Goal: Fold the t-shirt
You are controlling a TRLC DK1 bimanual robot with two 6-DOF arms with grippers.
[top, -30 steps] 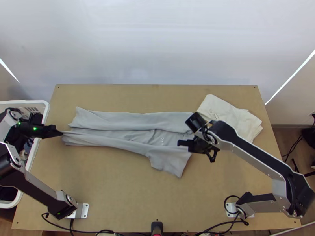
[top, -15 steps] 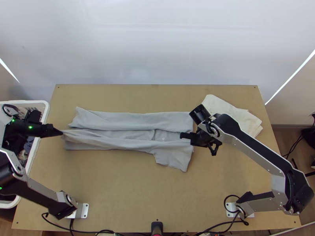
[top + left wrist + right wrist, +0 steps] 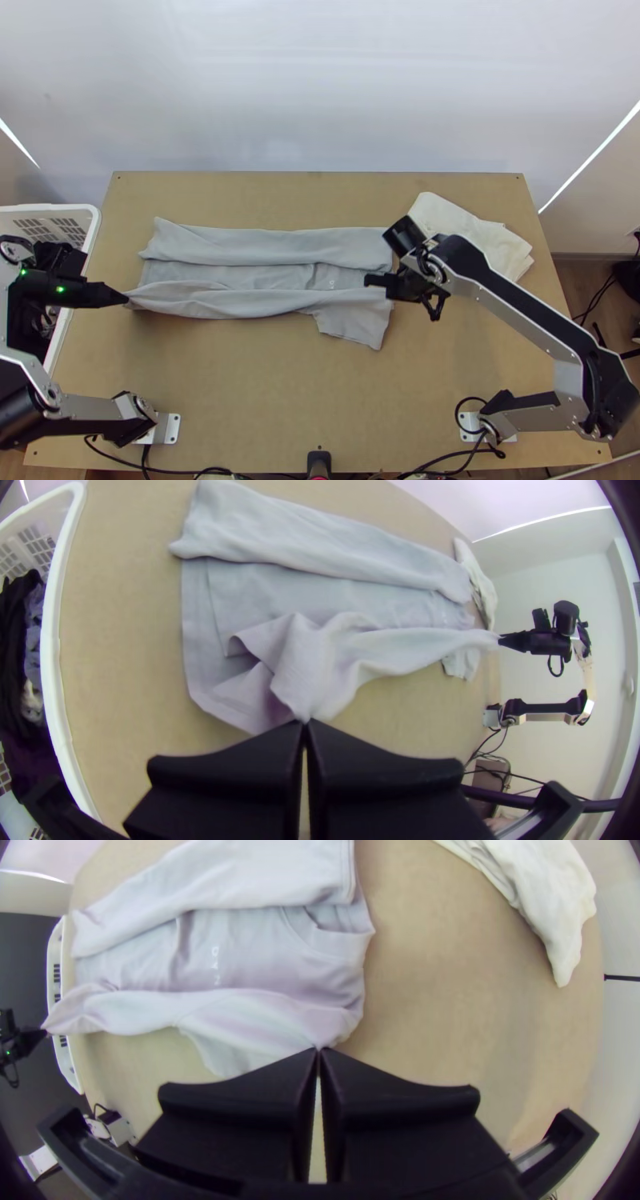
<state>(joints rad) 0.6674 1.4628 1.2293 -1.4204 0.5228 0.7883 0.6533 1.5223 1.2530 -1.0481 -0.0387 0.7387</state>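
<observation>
- White basket (image 3: 94, 232), desk's (image 3: 240, 400) nine o'clock: dark and bluish clothes (image 3: 17, 627) inside.
- Cream cloth (image 3: 460, 228): two o'clock.
- Grey t-shirt (image 3: 240, 276): mid-desk; left hand (image 3: 126, 300) pinches it at nine o'clock, right hand (image 3: 392, 290) at three.

Grey t-shirt (image 3: 240, 276), long sides folded inward (slightly rumpled).

I see one short row of small, pale, spaced-out letters (image 3: 216, 965), printed on the grey T-shirt (image 3: 133, 970). It stands on the strip of chest between the far fold (image 3: 233, 873) and the near fold (image 3: 220, 1003), to the left of the collar (image 3: 340, 947). The row runs from far to near and ends at the near fold's edge; I can't tell whether more letters lie beneath, so I read no whole word there.
</observation>
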